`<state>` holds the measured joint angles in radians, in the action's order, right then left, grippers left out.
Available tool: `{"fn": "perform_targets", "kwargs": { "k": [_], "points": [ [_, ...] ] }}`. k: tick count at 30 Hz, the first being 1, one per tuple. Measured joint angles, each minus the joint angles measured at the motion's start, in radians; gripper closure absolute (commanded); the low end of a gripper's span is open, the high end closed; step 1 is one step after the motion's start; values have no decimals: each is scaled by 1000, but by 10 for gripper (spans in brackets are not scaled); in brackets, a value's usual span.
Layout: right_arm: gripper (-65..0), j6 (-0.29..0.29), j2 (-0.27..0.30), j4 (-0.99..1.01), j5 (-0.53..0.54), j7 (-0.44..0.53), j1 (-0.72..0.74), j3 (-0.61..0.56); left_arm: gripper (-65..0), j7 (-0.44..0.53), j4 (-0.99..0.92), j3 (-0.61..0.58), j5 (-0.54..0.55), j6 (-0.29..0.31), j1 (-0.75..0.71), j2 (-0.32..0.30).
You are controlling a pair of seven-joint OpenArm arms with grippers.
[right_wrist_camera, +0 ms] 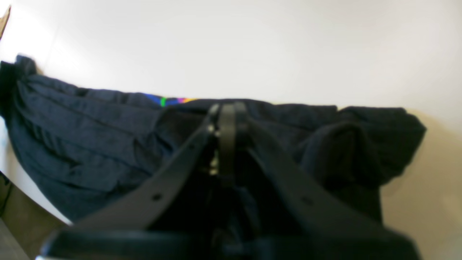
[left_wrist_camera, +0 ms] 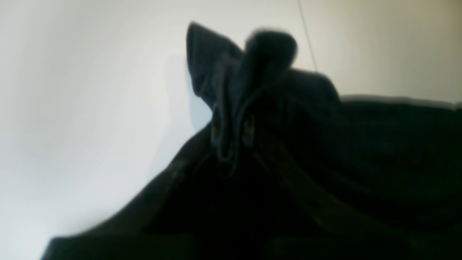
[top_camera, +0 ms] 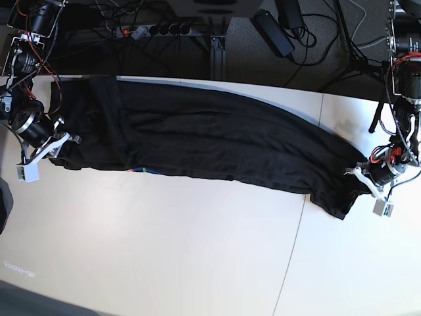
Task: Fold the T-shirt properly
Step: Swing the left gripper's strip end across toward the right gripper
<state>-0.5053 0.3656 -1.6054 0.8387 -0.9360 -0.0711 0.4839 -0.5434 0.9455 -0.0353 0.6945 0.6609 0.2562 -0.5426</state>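
Left gripper [left_wrist_camera: 234,137] pinching one T-shirt [top_camera: 210,141]; right gripper [right_wrist_camera: 226,141] clenched on same shirt; two grippers total.

- The T-shirt [top_camera: 197,141] lies stretched across the table [top_camera: 164,250], from 9 to 3 o'clock.
- Right gripper [top_camera: 56,150] at 9 o'clock end; left gripper [top_camera: 358,172] at 3 o'clock end.
- Cables [top_camera: 197,20] lie behind, at 12 o'clock.

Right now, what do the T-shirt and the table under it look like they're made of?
T-shirt: thin, soft knit cloth, matte black; it bunches into fine ridges and droops where the left gripper pinches it. A rainbow print strip shows at one edge.
Table: smooth, hard, white, probably laminate; it gives a faint sheen and shows a seam line.
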Motion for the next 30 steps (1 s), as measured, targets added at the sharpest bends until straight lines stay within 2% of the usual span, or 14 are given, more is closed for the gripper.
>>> {"fn": "perform_targets", "kwargs": {
  "k": [4,17,21,24,26,30],
  "points": [
    [0,0,0,0,0,0,0,0,0,25,-112,-40,-10,-1,125,-1],
    [0,0,0,0,-2,-19,0,0,0,35,-339,-42,-77,0,470,-4],
    [0,0,0,0,-1,-25,0,0,0,12,-333,-63,-61,-1,492,-6],
    [0,0,0,0,-1,-26,0,0,0,-70,-304,-104,-23,-1,483,-6],
    [0,0,0,0,-1,-27,-1,0,0,-138,-262,-135,40,-1,471,-5],
    [0,0,0,0,-4,-24,-1,0,0,-209,-81,-172,164,-1,389,-2]
  ]
}}
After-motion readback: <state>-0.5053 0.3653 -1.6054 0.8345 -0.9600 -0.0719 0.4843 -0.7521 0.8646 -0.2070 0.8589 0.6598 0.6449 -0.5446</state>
